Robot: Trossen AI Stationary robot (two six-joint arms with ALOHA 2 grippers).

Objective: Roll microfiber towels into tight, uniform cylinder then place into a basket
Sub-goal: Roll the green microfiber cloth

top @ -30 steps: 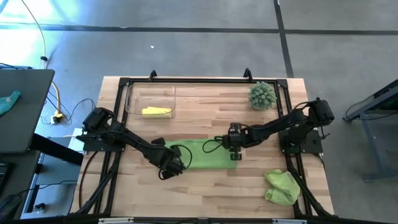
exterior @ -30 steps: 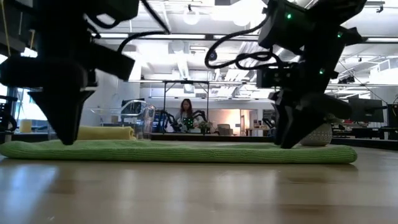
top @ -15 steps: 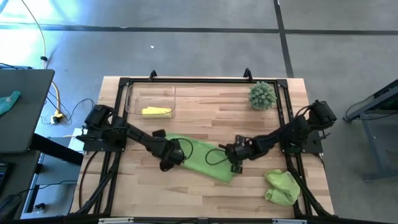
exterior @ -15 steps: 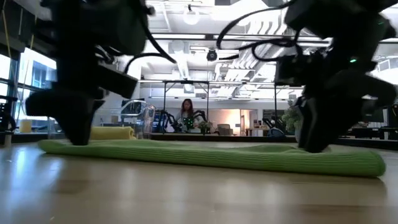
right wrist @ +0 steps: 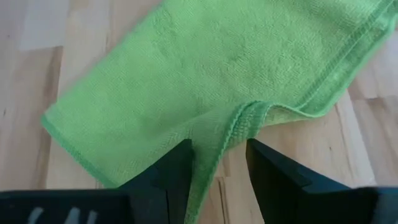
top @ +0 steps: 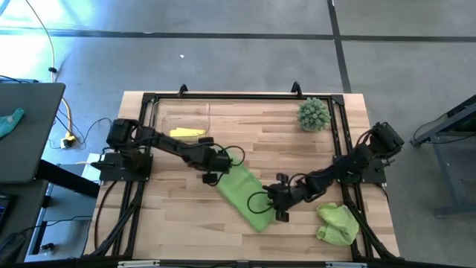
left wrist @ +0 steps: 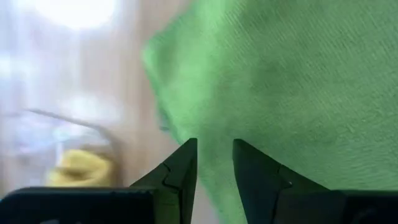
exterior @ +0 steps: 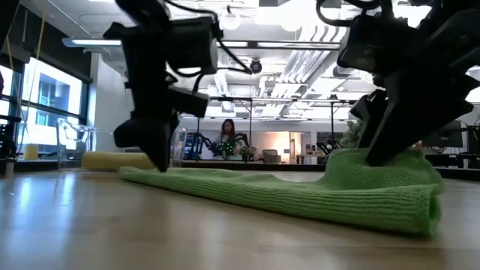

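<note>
A light green microfiber towel [top: 242,195], folded into a long strip, lies slantwise on the table's middle. My left gripper [top: 213,176] is shut on its far end, and my right gripper [top: 277,211] is shut on its near end. A pale yellow towel roll [top: 186,134] lies in the clear basket [top: 160,119] at the far left. A second light green towel [top: 336,223] rests crumpled at the near right. My left gripper pinches the towel's far end [left wrist: 214,127] between its two fingers, coming slanting down from the table's left. That end stays low on the wood [exterior: 172,174]. My right gripper pinches a raised fold of the hemmed edge [right wrist: 239,121] near the towel's near end, slanting down from the table's right. The cloth there is drawn up into a hump [exterior: 367,169] while the remainder lies on the table.
A spiky round green plant [top: 314,114] stands at the far right. A black frame [top: 223,97] runs along the table's far edge and sides. Bare wood lies at the near left. A person [exterior: 225,139] sits far behind the table.
The strip has turned from lying left to right into a slant. My left gripper has carried its end toward the far edge and a little right. My right gripper has drawn its end toward the near edge, and the cloth there has humped up. Both wrists have rolled.
</note>
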